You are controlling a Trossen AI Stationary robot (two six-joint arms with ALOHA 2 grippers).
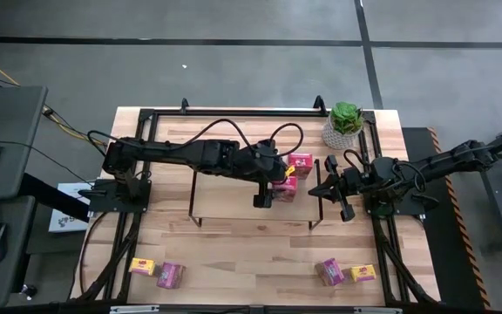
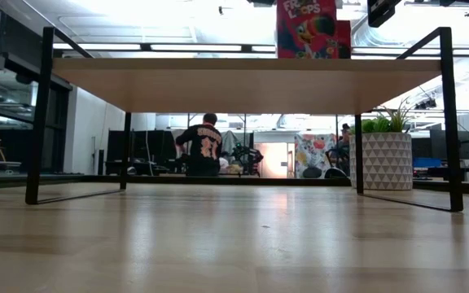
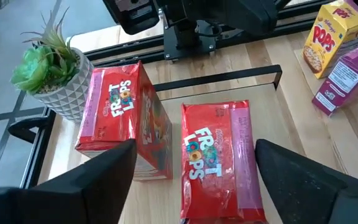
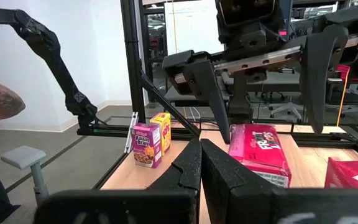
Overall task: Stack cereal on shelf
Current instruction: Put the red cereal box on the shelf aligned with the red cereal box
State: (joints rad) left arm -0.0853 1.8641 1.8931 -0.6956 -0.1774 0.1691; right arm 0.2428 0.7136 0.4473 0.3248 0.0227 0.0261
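With two red cereal boxes (image 3: 213, 158) on the shelf (image 1: 225, 187) near the potted plant (image 1: 345, 123), the open left pincer (image 1: 263, 197) should draw back, clear of both; right pincer (image 1: 338, 190) waits closed beside it.

Glossy printed cardboard cereal boxes (image 3: 213, 158) lie on the shelf's (image 3: 272, 124) smooth, matt light wood.
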